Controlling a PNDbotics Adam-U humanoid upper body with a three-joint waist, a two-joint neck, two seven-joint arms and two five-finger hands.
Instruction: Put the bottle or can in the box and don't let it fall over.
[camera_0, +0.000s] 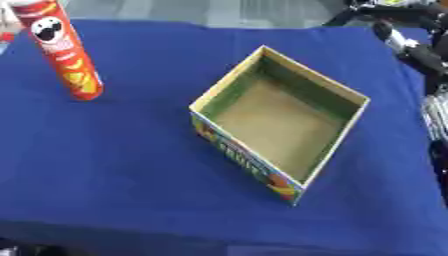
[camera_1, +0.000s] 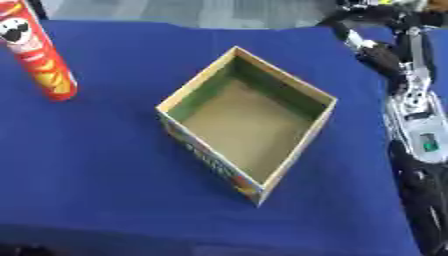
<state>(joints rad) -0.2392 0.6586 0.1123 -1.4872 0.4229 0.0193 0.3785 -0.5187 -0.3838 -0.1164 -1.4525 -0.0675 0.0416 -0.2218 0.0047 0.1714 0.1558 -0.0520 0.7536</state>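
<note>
While the red can (camera_0: 63, 52) stands upright on the blue cloth of the desk (camera_0: 122, 160), it sits at the far left, well apart from the box (camera_0: 278, 122). The can is a tall tube with a cartoon face near its top and yellow shapes lower down; its top runs out of the left eye view at the upper edge. At the upper left edge of that view, just beside the can's top, a pale shape shows, too little of it to tell what it is or whether it touches the can.

The box lies near the middle of the desk, turned so one corner points toward the robot. It is open at the top, with a plain brown floor, greenish inner walls and colourful print on the outer side that faces the near edge. Nothing lies inside it.

Along the right side, the robot's right arm (camera_1: 411, 107) reaches from the upper corner down the edge of the desk, black with silver parts. I cannot tell whether the right hand is open or clenched. The left hand shows in neither view.
</note>
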